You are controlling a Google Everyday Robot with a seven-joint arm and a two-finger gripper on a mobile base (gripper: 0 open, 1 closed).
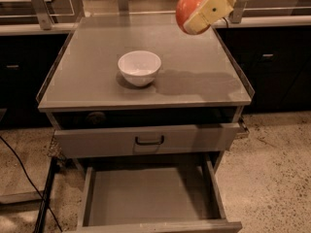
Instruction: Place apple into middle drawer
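We see the gripper (pixel 195 18) high over the far right corner of the cabinet top (pixel 87 81), clenched on the apple (pixel 187 5), a smooth, round, red-orange fruit. A flat cream finger pad (pixel 212 9) lies slantwise across its right side. The apple hangs in the air, well above the matte grey surface (a soft shadow lies there, right of the bowl). The white bowl (pixel 139 67), round and glossy, sits left of centre. Below, a grey drawer front (pixel 97 141) bears a small black handle (pixel 149 140). Nearest us, the middle drawer (pixel 146 198) stands pulled open, with a flat bare floor and thin low walls.
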